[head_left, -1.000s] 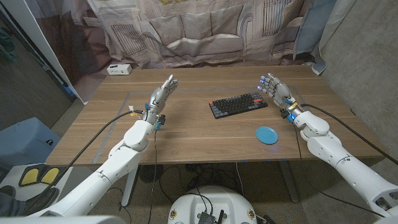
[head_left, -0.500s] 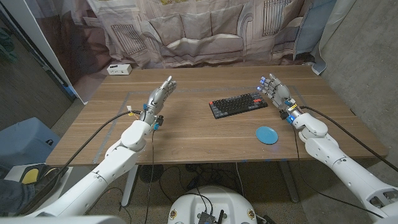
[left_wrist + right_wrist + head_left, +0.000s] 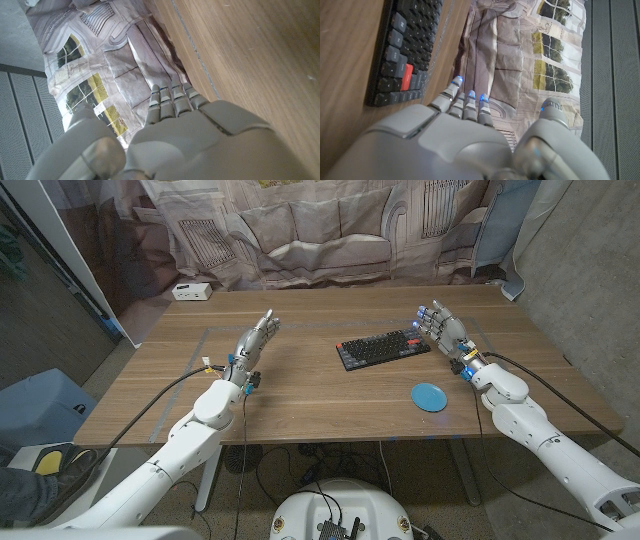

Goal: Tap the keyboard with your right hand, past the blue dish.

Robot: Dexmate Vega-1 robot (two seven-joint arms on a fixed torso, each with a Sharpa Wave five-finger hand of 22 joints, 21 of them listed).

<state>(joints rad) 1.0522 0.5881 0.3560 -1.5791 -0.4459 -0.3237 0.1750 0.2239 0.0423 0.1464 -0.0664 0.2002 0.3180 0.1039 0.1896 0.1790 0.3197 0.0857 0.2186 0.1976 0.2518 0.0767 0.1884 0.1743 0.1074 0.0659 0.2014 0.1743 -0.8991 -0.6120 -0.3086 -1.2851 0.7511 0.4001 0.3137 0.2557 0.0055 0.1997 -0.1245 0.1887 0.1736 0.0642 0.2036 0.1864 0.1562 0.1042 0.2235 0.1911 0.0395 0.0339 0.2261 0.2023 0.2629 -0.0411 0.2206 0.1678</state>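
A dark keyboard (image 3: 383,348) with two red keys lies near the middle of the table, angled. A round blue dish (image 3: 430,396) sits nearer the front edge, to the keyboard's right. My right hand (image 3: 443,328) stands just off the keyboard's right end, fingers apart and reaching up, holding nothing. In the right wrist view the keyboard (image 3: 409,50) lies close beside my right hand (image 3: 455,140). My left hand (image 3: 255,340) stands on the table's left part, fingers straight, empty. My left hand (image 3: 165,135) in the left wrist view is over bare wood.
A small white box (image 3: 190,291) sits at the table's far left corner. A printed curtain (image 3: 330,225) hangs behind the table. Cables run along both forearms. Bare wood (image 3: 300,395) spreads between the hands and the front edge.
My right hand has edged slightly toward the keyboard's right end. My left hand has shifted a little toward the left and front.
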